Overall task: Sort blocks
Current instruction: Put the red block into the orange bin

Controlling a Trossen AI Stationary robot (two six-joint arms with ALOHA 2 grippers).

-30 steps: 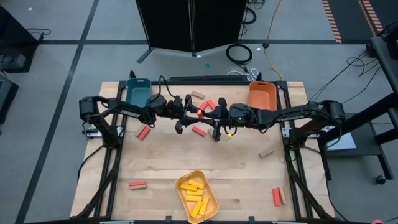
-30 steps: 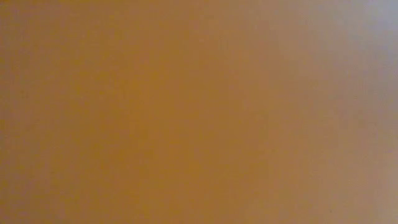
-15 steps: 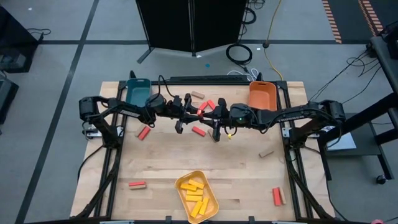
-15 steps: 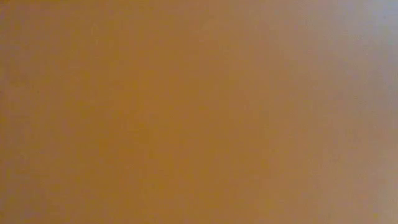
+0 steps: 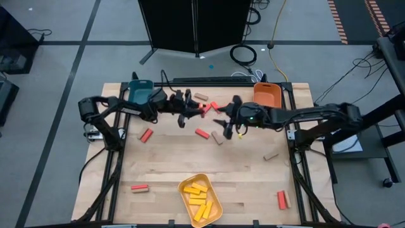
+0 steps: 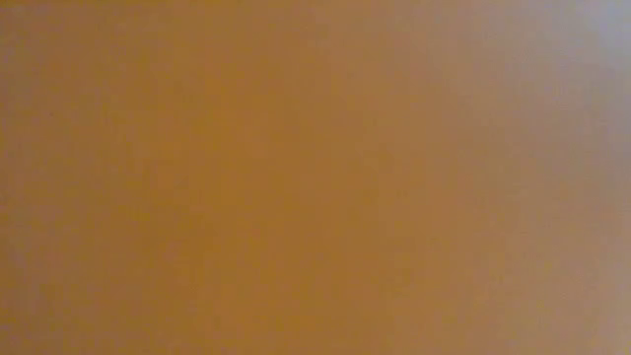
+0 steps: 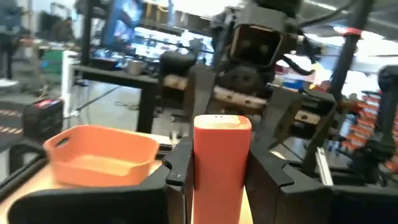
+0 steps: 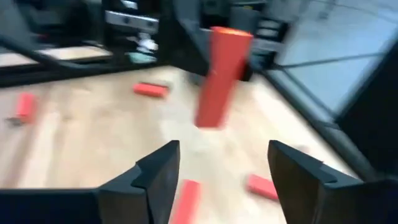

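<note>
Red block [image 7: 222, 163] gripped in the left fingers [image 7: 214, 171]; right fingers [image 8: 221, 180] spread empty (low view blank).

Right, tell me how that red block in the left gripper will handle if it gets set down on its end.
The red block looks rigid: its edges stay straight between the left gripper's fingers. It is tall and narrow, so stood on end it would probably tip easily. Its flat faces suggest it would slide rather than roll once lying down.
</note>
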